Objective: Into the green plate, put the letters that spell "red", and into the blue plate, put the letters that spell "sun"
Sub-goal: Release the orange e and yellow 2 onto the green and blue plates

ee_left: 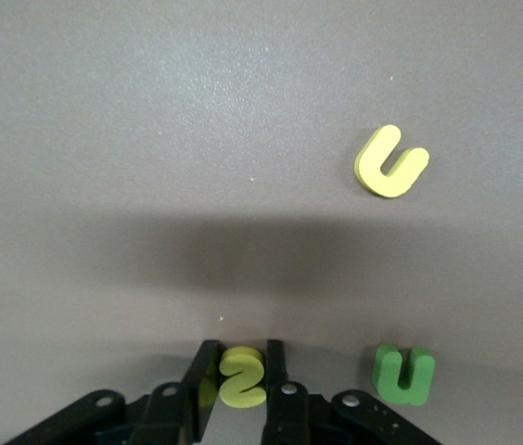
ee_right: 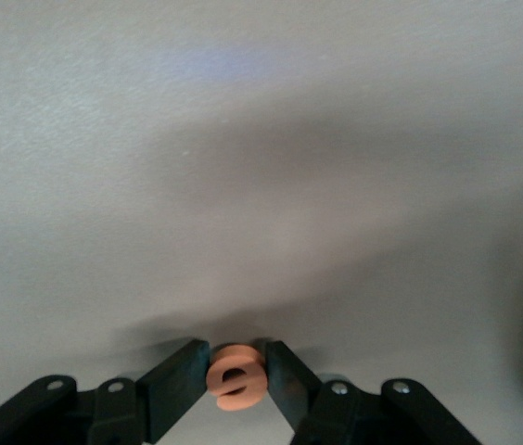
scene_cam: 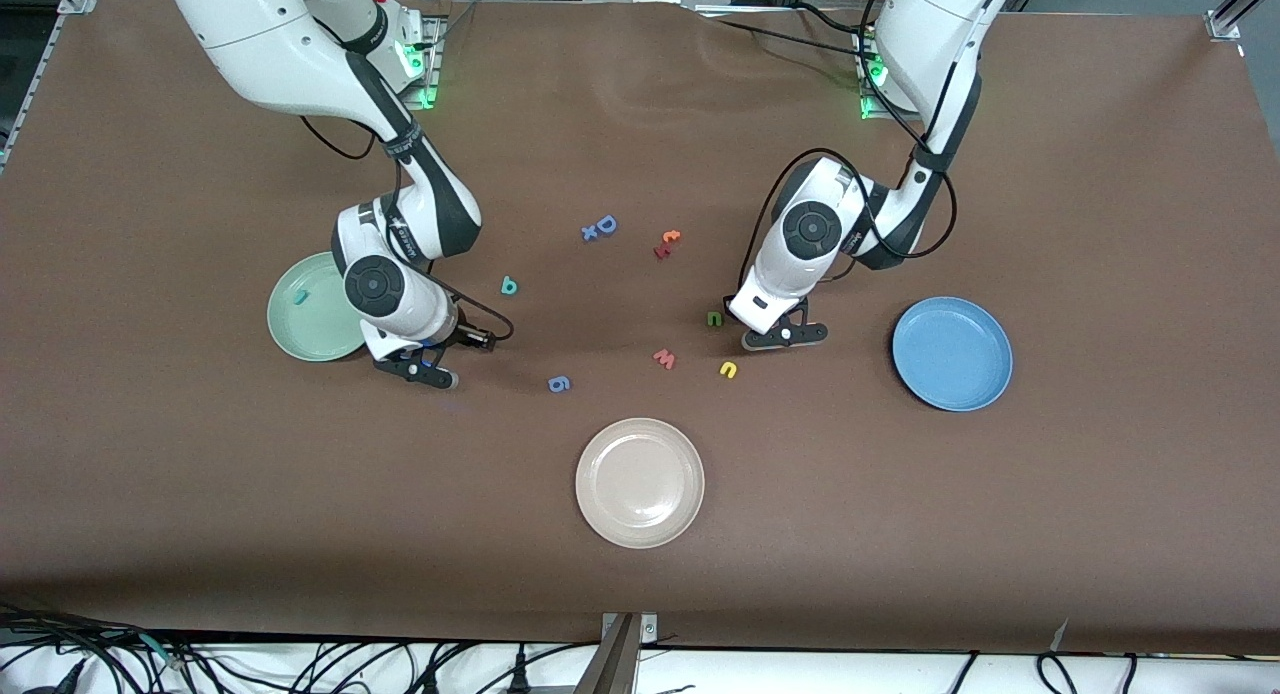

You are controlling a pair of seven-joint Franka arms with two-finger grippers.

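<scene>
Two letters are between our fingers: the left hand closing on the yellow "s" low over the tabletop beside the green "n", the orange "e" clamped in the right hand beside the green plate, which already carries a teal letter. Next we lift each clear and carry the "s" to the blue plate, the "e" over the green one.

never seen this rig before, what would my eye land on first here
Both arms are down at the table, each at a tiny foam letter: the left gripper is closing on the yellow "s", the right gripper holds the orange "e" beside the green plate. More letters lie scattered mid-table between that plate and the blue plate, with a beige-white plate nearest the camera.
</scene>
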